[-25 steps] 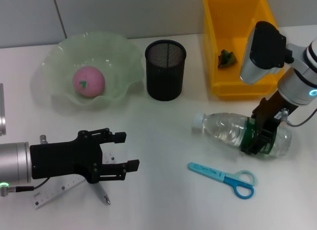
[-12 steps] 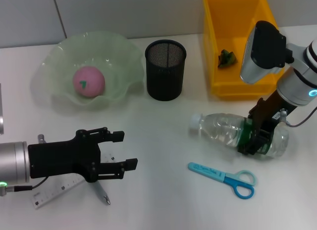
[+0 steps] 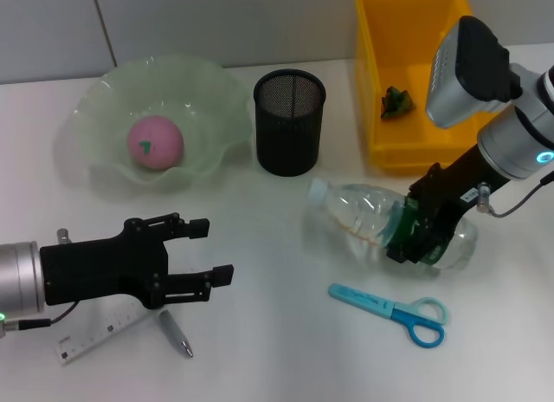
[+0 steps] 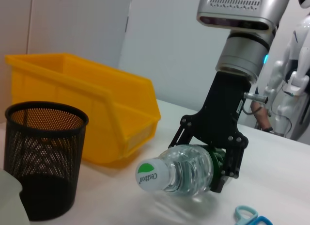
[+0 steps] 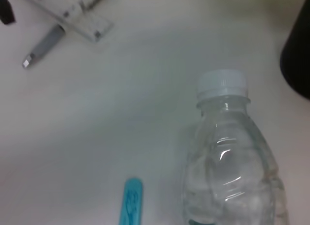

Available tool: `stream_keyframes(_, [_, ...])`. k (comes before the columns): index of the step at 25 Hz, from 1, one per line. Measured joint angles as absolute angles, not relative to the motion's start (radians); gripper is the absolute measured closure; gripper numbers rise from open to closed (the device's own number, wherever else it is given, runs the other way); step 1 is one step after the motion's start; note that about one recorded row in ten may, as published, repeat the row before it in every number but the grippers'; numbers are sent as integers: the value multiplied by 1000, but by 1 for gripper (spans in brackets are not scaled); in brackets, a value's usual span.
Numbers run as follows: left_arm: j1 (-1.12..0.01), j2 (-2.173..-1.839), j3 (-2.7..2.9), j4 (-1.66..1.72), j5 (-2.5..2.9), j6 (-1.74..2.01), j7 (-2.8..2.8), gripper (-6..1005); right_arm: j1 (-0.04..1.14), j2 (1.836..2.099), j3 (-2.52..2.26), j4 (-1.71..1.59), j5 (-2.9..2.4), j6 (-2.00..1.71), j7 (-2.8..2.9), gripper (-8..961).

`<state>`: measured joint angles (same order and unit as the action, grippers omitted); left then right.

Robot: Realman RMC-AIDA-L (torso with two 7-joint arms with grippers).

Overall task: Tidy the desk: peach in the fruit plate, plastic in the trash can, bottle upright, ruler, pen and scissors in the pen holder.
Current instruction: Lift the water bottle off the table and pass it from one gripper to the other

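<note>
My right gripper (image 3: pixel 421 236) is shut on the clear bottle (image 3: pixel 359 222) around its green label. The bottle is tilted, with its white cap (image 3: pixel 318 190) pointing toward the pen holder (image 3: pixel 289 120). The left wrist view shows the same grip on the bottle (image 4: pixel 177 174). My left gripper (image 3: pixel 212 249) hovers open at the front left, just above the pen (image 3: pixel 176 334) and the ruler (image 3: pixel 95 337). Blue scissors (image 3: pixel 394 308) lie in front of the bottle. The pink peach (image 3: pixel 156 142) sits in the green fruit plate (image 3: pixel 95 99). A green plastic scrap (image 3: pixel 396 100) lies in the yellow trash can (image 3: pixel 415 38).
The black mesh pen holder stands between the fruit plate and the trash can. Open table lies between the two grippers. In the right wrist view the bottle (image 5: pixel 227 157) fills the lower right of the frame, with the pen (image 5: pixel 43 45), ruler (image 5: pixel 72 11) and scissors tip (image 5: pixel 130 205) beyond.
The right gripper has carried the bottle left and slightly up, and its cap end has risen. The left gripper has slid slightly to the left.
</note>
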<state>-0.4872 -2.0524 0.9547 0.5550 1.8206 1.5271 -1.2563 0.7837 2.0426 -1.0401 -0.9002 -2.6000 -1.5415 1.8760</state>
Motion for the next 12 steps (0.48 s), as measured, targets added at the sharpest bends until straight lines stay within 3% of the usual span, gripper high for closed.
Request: stream_keyframes(12, [-481, -2059, 936, 548, 1786, 1541, -1270, 191, 688, 2048, -954, -912, -2383, -1534, 1757, 203])
